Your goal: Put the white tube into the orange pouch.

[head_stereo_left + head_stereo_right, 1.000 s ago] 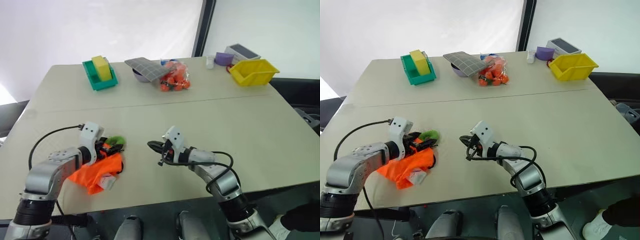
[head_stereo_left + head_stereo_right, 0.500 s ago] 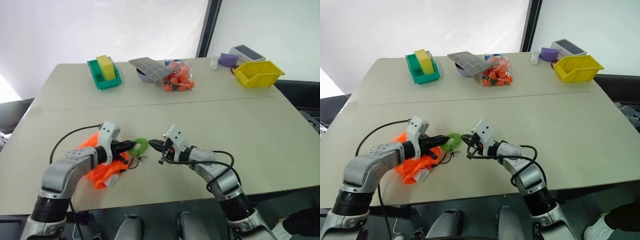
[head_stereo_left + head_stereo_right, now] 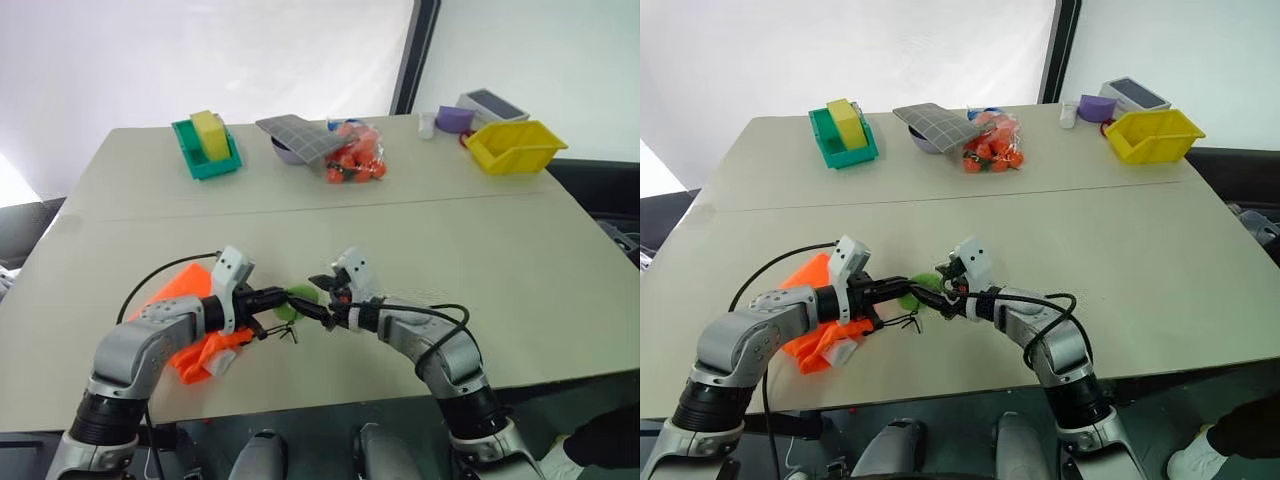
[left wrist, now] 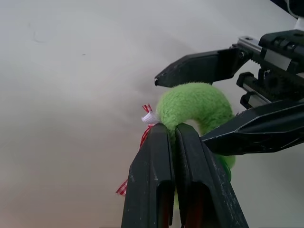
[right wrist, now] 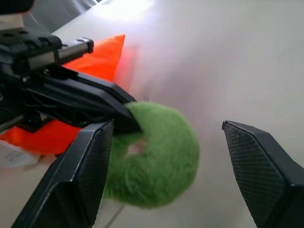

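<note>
Left gripper [image 4: 172,130] clamped on fuzzy green ring [image 4: 194,108], right gripper [image 5: 166,137] spread around it for handover.

Two silver-grey metal robot arms with black joints and loose black cables, each ending in a white wrist block and a gripper, left gripper [image 3: 283,300] and right gripper [image 3: 322,296], of two black fingers [image 5: 90,175] with cross-hatched textured pads.

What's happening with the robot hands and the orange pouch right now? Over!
Left gripper shut on green ring. Right gripper open around it. Orange pouch on table; white tube not made out. Nothing blocking.
</note>
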Robot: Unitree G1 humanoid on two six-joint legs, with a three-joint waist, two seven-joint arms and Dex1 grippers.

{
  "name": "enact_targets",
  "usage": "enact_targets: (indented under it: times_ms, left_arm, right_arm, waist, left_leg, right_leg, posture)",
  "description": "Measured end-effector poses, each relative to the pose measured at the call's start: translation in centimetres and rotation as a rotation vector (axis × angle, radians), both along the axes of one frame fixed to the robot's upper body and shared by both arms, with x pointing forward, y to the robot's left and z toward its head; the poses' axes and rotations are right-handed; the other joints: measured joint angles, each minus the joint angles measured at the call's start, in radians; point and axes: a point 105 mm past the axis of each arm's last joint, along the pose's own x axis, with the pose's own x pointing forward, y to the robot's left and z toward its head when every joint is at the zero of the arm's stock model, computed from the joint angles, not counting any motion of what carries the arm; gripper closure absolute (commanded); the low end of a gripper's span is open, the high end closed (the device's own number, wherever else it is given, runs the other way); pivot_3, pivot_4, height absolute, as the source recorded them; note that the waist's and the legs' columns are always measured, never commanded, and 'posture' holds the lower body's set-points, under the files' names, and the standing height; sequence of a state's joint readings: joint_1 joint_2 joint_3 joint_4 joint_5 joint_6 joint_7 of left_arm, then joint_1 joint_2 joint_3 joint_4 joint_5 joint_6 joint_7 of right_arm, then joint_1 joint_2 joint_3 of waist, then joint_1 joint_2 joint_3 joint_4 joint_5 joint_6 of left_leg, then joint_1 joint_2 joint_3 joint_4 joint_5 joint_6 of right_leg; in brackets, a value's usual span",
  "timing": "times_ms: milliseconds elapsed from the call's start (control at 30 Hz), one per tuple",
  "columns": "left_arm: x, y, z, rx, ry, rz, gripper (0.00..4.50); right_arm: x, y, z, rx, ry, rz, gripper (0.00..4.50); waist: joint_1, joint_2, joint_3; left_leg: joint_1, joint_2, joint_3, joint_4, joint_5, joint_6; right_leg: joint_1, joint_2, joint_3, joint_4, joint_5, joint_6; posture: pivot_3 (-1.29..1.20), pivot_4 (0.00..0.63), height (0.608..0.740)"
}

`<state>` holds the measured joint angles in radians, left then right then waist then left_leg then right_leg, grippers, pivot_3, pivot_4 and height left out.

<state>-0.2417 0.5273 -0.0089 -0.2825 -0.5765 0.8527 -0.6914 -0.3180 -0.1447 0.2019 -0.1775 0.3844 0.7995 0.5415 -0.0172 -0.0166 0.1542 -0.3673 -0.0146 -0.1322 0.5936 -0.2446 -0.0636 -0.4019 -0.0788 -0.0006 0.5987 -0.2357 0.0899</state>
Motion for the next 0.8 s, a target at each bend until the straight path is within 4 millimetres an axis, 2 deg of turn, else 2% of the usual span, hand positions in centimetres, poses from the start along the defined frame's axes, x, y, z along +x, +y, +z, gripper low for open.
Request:
enact_targets:
  times_ms: [67, 200, 233, 267, 367, 533, 633, 667, 733, 800]
  left_arm:
    - [-0.1, 0.1, -0.1, 0.008, -0.008, 0.001, 4.5]
    - [-0.1, 0.3, -0.4, 0.026, -0.019, 0.007, 4.5]
    - [-0.1, 0.3, -0.5, 0.027, -0.021, 0.009, 4.5]
    - [-0.1, 0.3, -0.4, 0.025, -0.026, 0.01, 4.17]
    - [-0.1, 0.2, -0.2, -0.014, -0.031, 0.024, 3.04]
    - [0.8, 1.5, 1.2, -0.079, -0.071, 0.121, 0.62]
    - [0.4, 3.2, 2.9, -0.076, -0.134, 0.158, 0.62]
    - [-0.3, 3.8, 3.4, -0.051, -0.163, 0.16, 0.62]
    - [-1.9, 4.1, 3.2, -0.001, -0.168, 0.133, 0.62]
    - [-4.1, 4.2, 2.0, 0.049, -0.134, 0.094, 0.62]
  right_arm:
    - [-0.2, -0.2, -0.2, 0.02, 0.043, 0.002, 1.52]
    - [-0.6, -0.3, 0.0, 0.049, 0.075, 0.014, 3.64]
    - [-0.6, -0.3, 0.0, 0.051, 0.077, 0.014, 4.03]
    - [-0.6, -0.3, 0.0, 0.054, 0.08, 0.014, 4.5]
    - [-0.7, -0.3, 0.1, 0.059, 0.083, 0.016, 4.5]
    - [-0.4, -0.4, 0.3, 0.062, 0.065, -0.008, 4.5]
    - [0.5, -1.2, 0.9, 0.08, 0.031, -0.072, 4.5]
    - [1.0, -1.8, 1.1, 0.09, 0.023, -0.106, 4.5]
    - [1.6, -2.7, 1.4, 0.107, 0.011, -0.152, 4.5]
    - [1.9, -3.3, 1.7, 0.136, 0.012, -0.181, 4.5]
  waist:
    - [0.0, 0.0, 0.0]
    - [-0.001, 0.0, 0.0]
    - [-0.001, 0.0, 0.0]
    - [0.0, 0.0, 0.0]
    - [0.0, 0.0, 0.0]
    - [-0.002, 0.0, 0.0]
    - [-0.003, 0.0, 0.0]
    - [-0.003, 0.0, 0.0]
    - [-0.003, 0.001, 0.0]
    - [-0.002, 0.001, 0.0]
  left_leg:
    - [0.0, 0.0, 0.0, 0.0, 0.0, 0.0]
    - [0.0, 0.0, 0.0, 0.0, 0.0, 0.0]
    - [0.0, 0.0, 0.0, 0.0, 0.0, 0.0]
    - [0.0, 0.0, 0.0, 0.0, 0.0, 0.0]
    - [0.0, 0.0, 0.0, 0.0, 0.0, 0.0]
    - [0.0, 0.0, 0.0, 0.0, 0.0, 0.0]
    - [0.0, 0.0, 0.0, 0.0, 0.0, 0.0]
    - [0.0, 0.0, 0.0, -0.001, 0.0, 0.0]
    - [-0.001, 0.0, 0.001, -0.001, 0.0, 0.0]
    - [-0.002, 0.0, 0.001, -0.001, 0.0, 0.0]
  right_leg:
    - [0.0, 0.0, 0.0, 0.0, 0.0, 0.0]
    - [0.0, 0.0, 0.0, 0.0, -0.001, 0.001]
    - [0.0, 0.0, 0.0, 0.0, -0.001, 0.001]
    - [0.0, 0.0, 0.0, 0.0, -0.001, 0.001]
    - [0.0, 0.0, 0.0, 0.0, -0.001, 0.001]
    - [0.0, 0.0, 0.0, 0.0, -0.001, 0.001]
    - [-0.001, 0.0, 0.0, 0.0, -0.001, 0.001]
    - [-0.001, 0.0, 0.0, 0.0, 0.0, 0.001]
    - [-0.001, -0.001, 0.0, -0.001, 0.0, 0.0]
    - [-0.001, -0.001, 0.0, -0.002, 0.0, 0.0]
  posture:
    - [0.0, 0.15, 0.74]
    - [0.0, 0.15, 0.74]
    - [0.0, 0.15, 0.74]
    - [0.0, 0.15, 0.74]
    - [0.0, 0.15, 0.74]
    - [0.0, 0.15, 0.74]
    - [0.0, 0.15, 0.74]
    - [0.0, 0.15, 0.74]
    - [0.0, 0.15, 0.74]
    - [0.0, 0.15, 0.74]
